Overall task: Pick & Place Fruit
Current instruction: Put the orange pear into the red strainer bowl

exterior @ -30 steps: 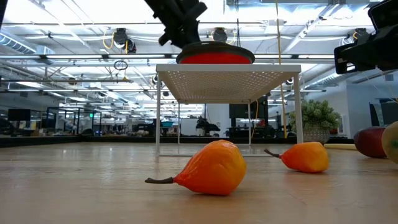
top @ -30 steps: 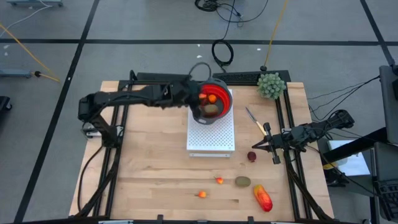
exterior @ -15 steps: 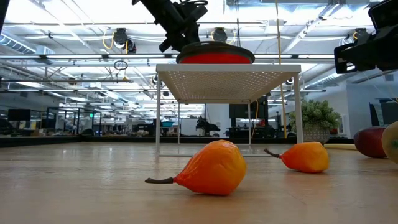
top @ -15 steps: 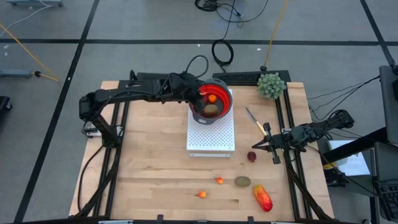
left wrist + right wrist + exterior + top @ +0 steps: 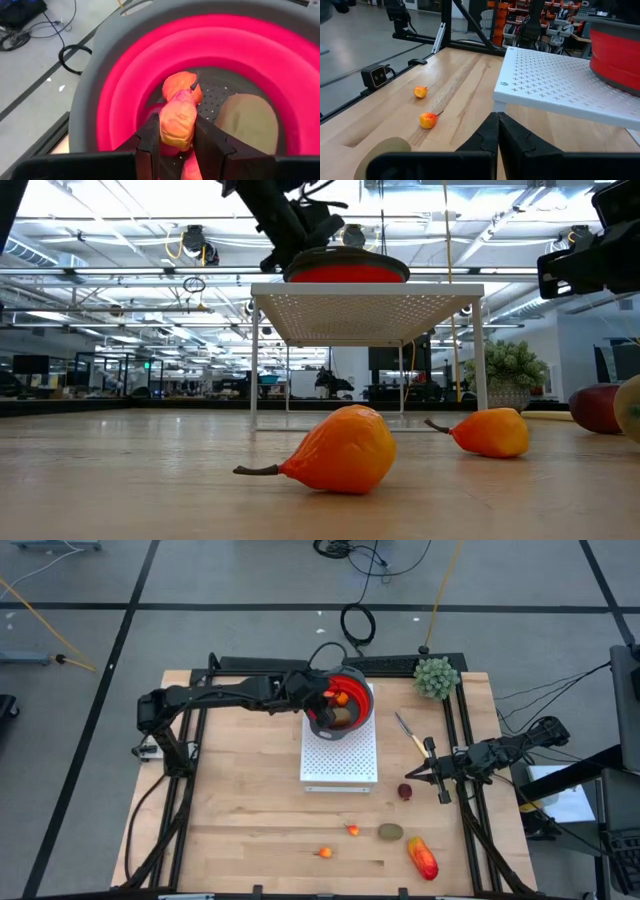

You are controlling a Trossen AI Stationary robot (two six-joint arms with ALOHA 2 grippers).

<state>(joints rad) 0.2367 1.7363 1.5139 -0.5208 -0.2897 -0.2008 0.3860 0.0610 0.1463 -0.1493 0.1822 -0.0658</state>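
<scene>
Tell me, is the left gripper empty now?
No, the left gripper holds a small orange fruit above the red bowl.

One small orange fruit [image 5: 177, 119] is clamped above the red bowl, which contains another orange piece [image 5: 181, 85] and a brown oval [image 5: 248, 121]; five more fruits [image 5: 390, 832] lie on the surface.

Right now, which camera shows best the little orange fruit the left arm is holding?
The left wrist view: the orange fruit sits pinched in the left tool, over the red bowl. The high view shows only an orange speck; the low and right wrist views do not show it.
</scene>
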